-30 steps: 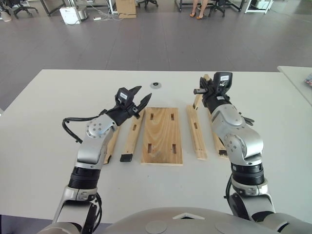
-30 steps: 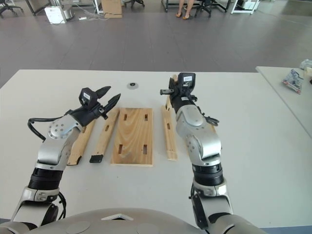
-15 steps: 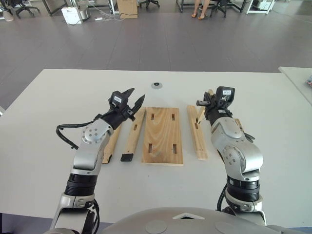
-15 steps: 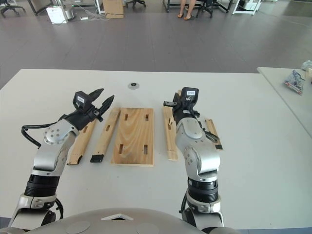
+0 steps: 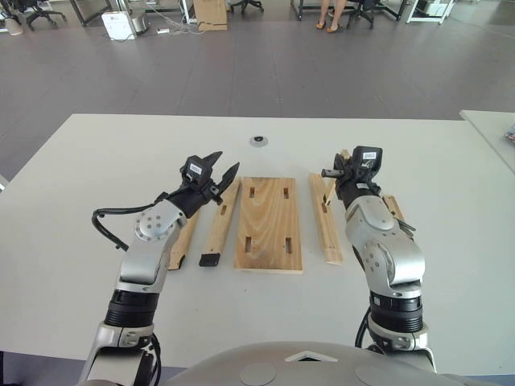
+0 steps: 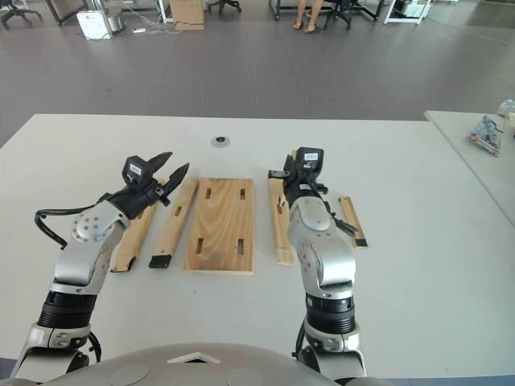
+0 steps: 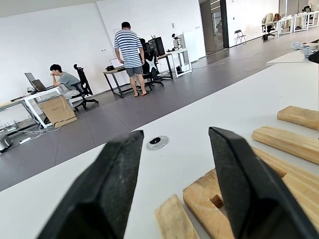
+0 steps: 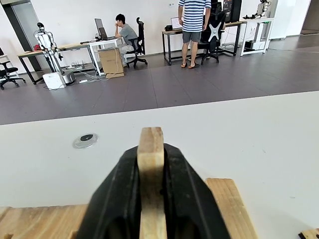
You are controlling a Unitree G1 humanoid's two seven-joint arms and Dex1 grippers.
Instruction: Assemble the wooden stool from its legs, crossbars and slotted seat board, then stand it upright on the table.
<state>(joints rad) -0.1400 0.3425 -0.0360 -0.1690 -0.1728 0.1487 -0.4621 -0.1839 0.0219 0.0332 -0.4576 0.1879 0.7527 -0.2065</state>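
Left fingers (image 7: 112, 191) wide apart — right fingers (image 8: 192, 199) tight around a wooden bar (image 8: 151, 149).

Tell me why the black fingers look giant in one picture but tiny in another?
Left wrist view: the camera sits right behind the left hand, so its open fingers loom large. Left eye view: seen from farther off, that hand looks small. Right wrist view: the right hand, shut on a wooden piece, looms too.
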